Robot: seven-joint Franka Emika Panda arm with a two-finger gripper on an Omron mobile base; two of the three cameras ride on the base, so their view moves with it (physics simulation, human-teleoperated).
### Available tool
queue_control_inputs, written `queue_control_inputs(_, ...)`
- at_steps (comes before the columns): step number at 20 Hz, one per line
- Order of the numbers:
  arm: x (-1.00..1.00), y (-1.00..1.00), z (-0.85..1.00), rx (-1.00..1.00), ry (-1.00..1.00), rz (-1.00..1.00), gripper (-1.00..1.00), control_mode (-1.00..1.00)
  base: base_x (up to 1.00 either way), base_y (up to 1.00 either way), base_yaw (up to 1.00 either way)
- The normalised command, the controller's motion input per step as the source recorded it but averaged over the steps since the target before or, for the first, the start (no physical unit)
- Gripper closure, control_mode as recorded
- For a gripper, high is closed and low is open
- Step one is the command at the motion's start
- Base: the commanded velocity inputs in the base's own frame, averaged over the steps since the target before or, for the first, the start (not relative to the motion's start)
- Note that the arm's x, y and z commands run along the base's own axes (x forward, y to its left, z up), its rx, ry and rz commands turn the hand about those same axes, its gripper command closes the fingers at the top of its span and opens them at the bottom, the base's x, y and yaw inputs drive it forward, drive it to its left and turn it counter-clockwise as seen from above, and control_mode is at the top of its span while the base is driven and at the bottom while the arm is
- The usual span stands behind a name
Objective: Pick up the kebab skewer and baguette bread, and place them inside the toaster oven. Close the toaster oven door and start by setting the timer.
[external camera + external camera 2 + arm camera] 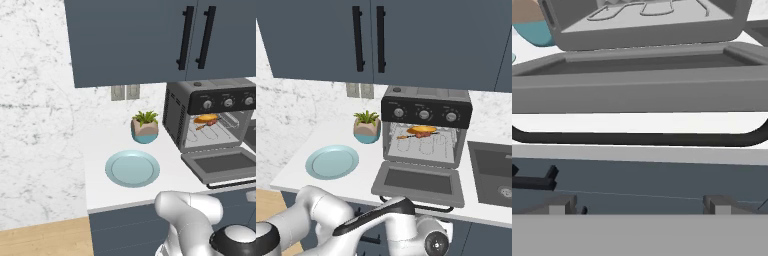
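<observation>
The toaster oven (426,107) stands on the counter with its door (418,181) dropped flat open. On the wire rack inside lie the golden baguette bread (422,130) and, just in front of it to the left, the thin kebab skewer (406,136); both also show in the left base view, the baguette (206,119) above the skewer (207,125). In the hand view my gripper (640,205) sits low, in front of and just below the door's front edge (640,95) and its dark bar handle (637,139). The fingertips (559,204) stand wide apart with nothing between them.
A pale blue plate (332,162) lies on the counter left of the oven, with a potted plant (367,127) behind it. A dark sink (491,172) is to the oven's right. Upper cabinets (371,40) hang overhead. A drawer handle (532,181) sits below the counter edge.
</observation>
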Motion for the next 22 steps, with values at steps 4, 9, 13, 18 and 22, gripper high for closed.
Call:
queue_control_inputs(4, 0.05, 0.0, 0.0, 0.0, 0.0, 0.0, -1.0, -1.0, 0.0, 0.0, 0.0)
queue_control_inputs(9, 0.18, 0.0, 0.0, 0.0, 0.0, 0.0, -1.0, -1.0, 0.0, 0.0, 0.0)
queue_control_inputs(13, 0.2, 0.0, 0.0, 0.0, 0.0, 0.0, -1.0, -1.0, 0.0, 0.0, 0.0)
queue_control_inputs(18, 0.12, -0.03, 0.0, 0.0, 0.0, 0.0, -1.0, -1.0, 0.0, 0.0, 0.0)
queue_control_inputs(22, -0.03, -0.36, 0.0, 0.0, 0.0, 0.0, -1.0, -1.0, 0.0, 0.0, 0.0)
